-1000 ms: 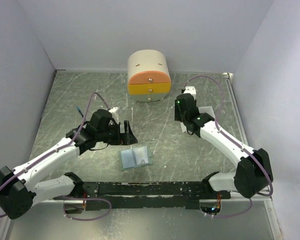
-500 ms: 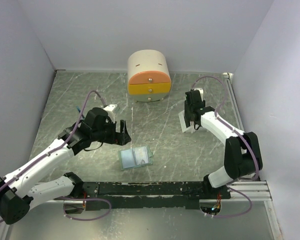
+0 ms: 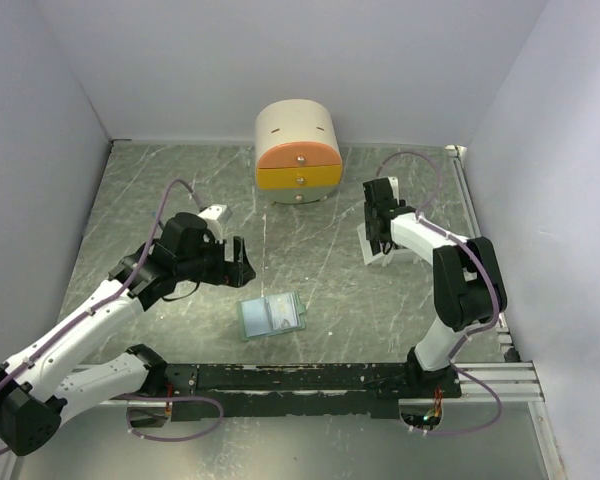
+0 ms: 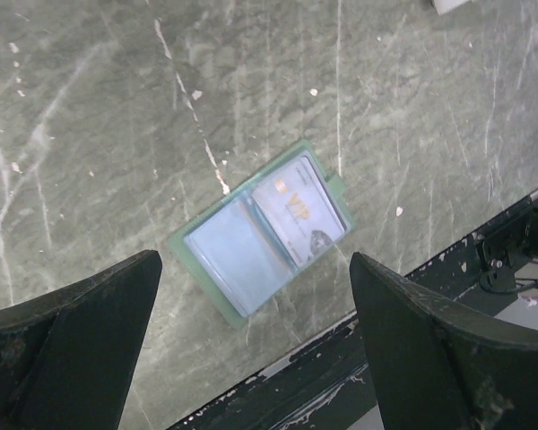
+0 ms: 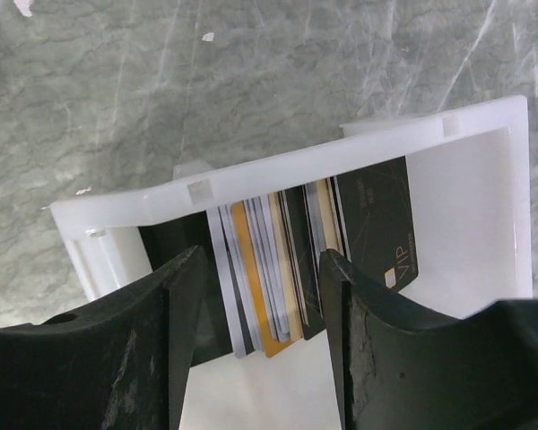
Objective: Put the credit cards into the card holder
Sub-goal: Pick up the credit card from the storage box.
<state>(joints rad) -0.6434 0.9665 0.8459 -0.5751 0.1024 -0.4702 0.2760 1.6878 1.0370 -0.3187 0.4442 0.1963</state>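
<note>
Cards (image 5: 377, 215) stand in tray (image 5: 448, 125), right end effector (image 5: 262, 255) open astride them; holder (image 4: 224, 260) holds one card (image 4: 300, 210), left end effector (image 4: 253, 260) open above.

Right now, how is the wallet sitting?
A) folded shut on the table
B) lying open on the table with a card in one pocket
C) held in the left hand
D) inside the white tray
B: the wallet lies spread open on the table, and a card marked VIP shows through one of its clear pockets.
</note>
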